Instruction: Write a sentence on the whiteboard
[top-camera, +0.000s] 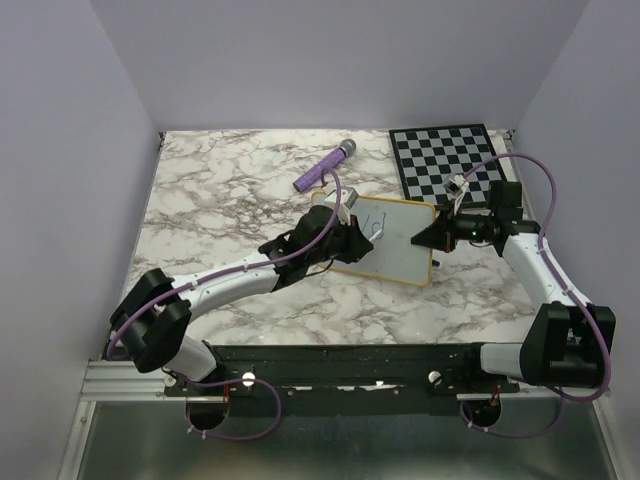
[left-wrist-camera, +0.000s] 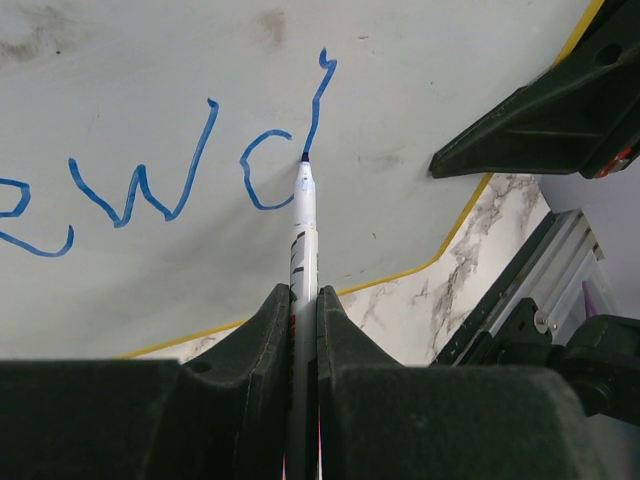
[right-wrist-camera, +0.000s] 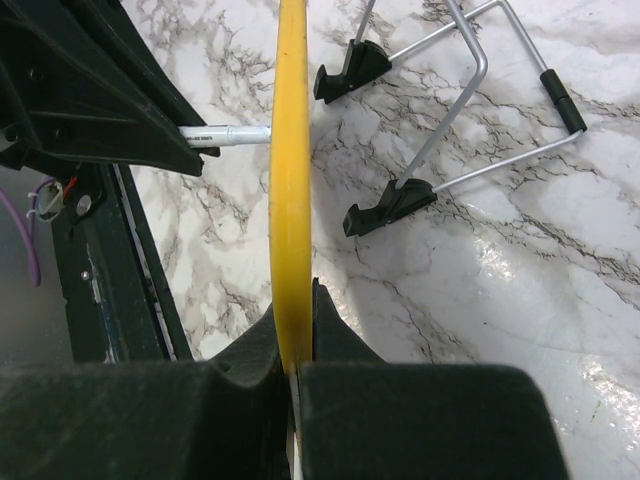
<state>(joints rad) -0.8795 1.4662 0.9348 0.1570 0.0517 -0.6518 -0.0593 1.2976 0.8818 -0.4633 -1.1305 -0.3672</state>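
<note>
Jaws of the left gripper (left-wrist-camera: 303, 300) are pinched shut on a thin white marker (left-wrist-camera: 304, 215), taken on the barrel well back from the tip. The blue tip touches the whiteboard (left-wrist-camera: 420, 70) at the foot of a tall stroke. Jaws of the right gripper (right-wrist-camera: 293, 335) are all but closed on the yellow frame (right-wrist-camera: 291, 150), clamping the whiteboard's right edge.

The marker looks light, stiff and smooth, so I judge it could slide or twist between the pads if pressed hard. A hold on the barrel with gentle pressure suits it. The whiteboard looks light and rigid with a slick face, and it is held in the air by the right gripper, over an empty wire stand (right-wrist-camera: 470, 110) with black feet (right-wrist-camera: 385, 205). How steeply it tilts I cannot tell. Without the clamp it would fall, and the frame edge is the sensible place to hold, clear of the writing face.

The sentence (left-wrist-camera: 150, 170) reads roughly "ew c" plus a rising stroke, its start cut off from view — most of it is probably left to write.

The whiteboard is held above a marble table (top-camera: 220, 200). A checkered board (top-camera: 445, 160) lies just beyond its far right corner. A purple stick (top-camera: 325, 167) lies near its far left corner, apparently not touching. Only the right gripper's fingers, overhanging the whiteboard's right side, may crowd the end of the line.
</note>
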